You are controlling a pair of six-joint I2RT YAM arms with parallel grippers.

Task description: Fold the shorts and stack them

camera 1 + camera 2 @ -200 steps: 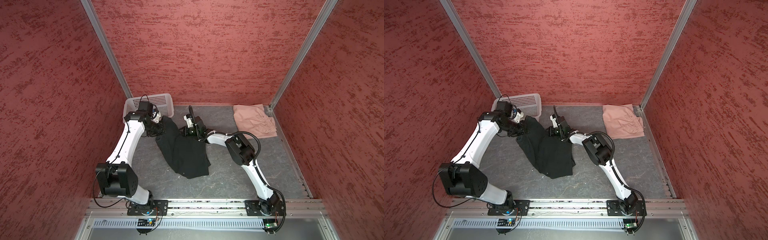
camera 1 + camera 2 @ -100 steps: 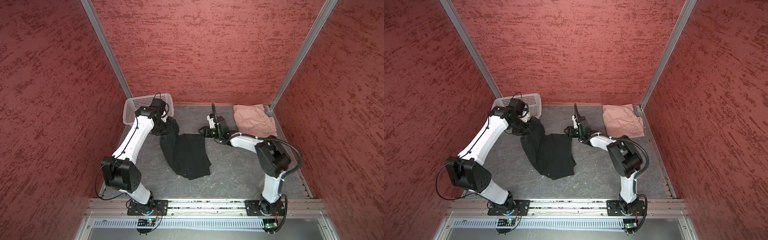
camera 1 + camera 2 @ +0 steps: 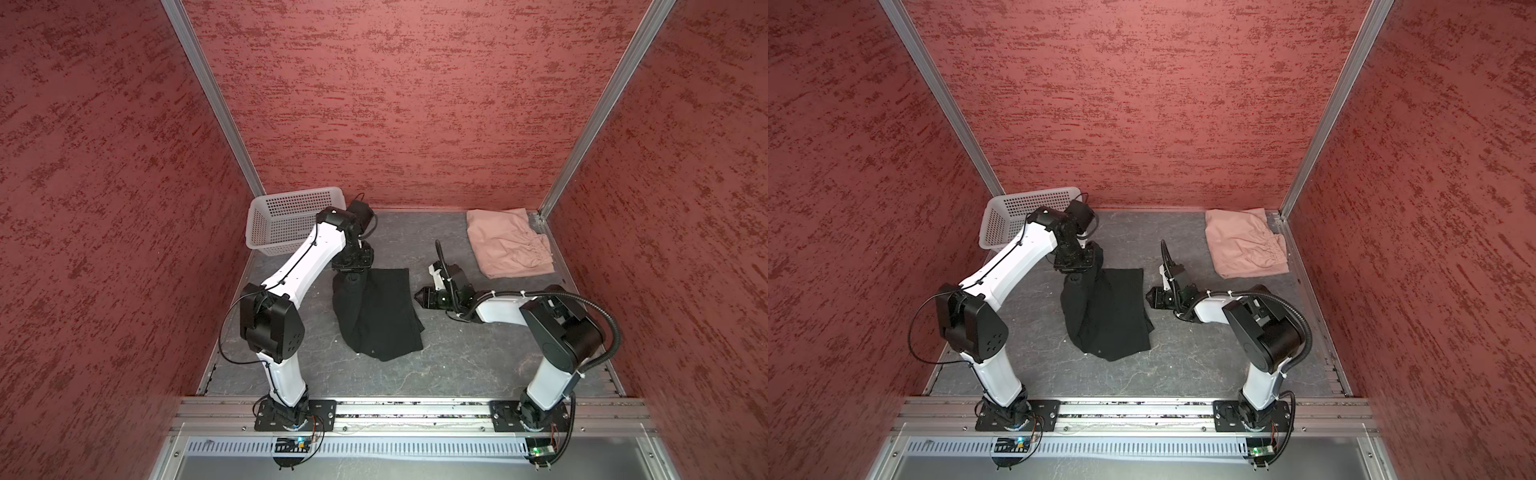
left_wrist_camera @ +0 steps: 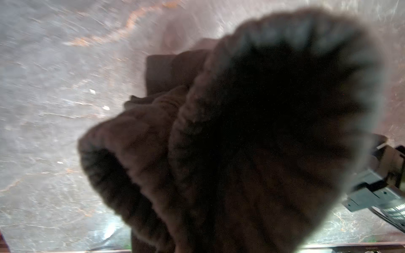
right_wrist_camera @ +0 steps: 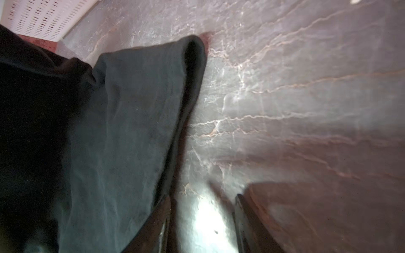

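The left gripper [image 3: 351, 266] is clamped on a bunched far corner of the black cloth shorts [image 3: 378, 316], lifting that end off the grey marbled table [image 3: 457, 365] just in front of the white perforated plastic basket [image 3: 282, 220]; the left wrist view is filled with gathered dark cloth. The right gripper [image 3: 419, 297] lies low just beside the garment's right edge, jaws apart with only bare table between its fingers [image 5: 242, 223] — it holds nothing. The dusty pink cloth shorts [image 3: 507, 245] sit folded in the far right corner, well apart.

The black cloth shorts lie mid-table, left of centre; their long axis runs from the raised far end towards the front rail, the near end leaning slightly right; which end is the waistband I cannot tell for sure.

Risks, as I judge them: held by one corner only, the cloth may slump and twist, spoiling any flat layer; a further pull by the left arm could drag the whole garment towards the basket; if the right gripper closes at the edge it may pinch one layer only — or scrape the table — leaving a crooked fold.
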